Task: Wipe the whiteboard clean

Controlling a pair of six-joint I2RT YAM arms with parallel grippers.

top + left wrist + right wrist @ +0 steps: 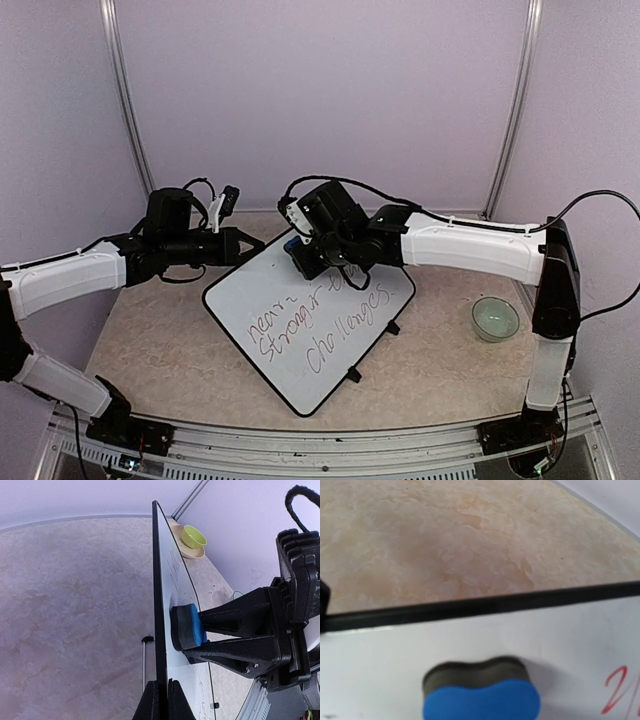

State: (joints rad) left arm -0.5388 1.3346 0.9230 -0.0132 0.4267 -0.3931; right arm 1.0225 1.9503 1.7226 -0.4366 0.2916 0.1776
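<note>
The whiteboard lies propped at an angle mid-table and bears red and purple handwriting. My left gripper is shut on its upper-left edge. In the left wrist view the two fingers clamp the black frame edge-on. My right gripper is shut on the blue eraser and presses it on the board near its upper-left edge. The eraser also shows in the left wrist view and in the right wrist view, dark felt side on the white surface. Red strokes lie to its right.
A pale green bowl stands on the table at the right; it also shows in the left wrist view. The thin wire stand props the board from behind. Its black feet stick out at the board's lower right edge.
</note>
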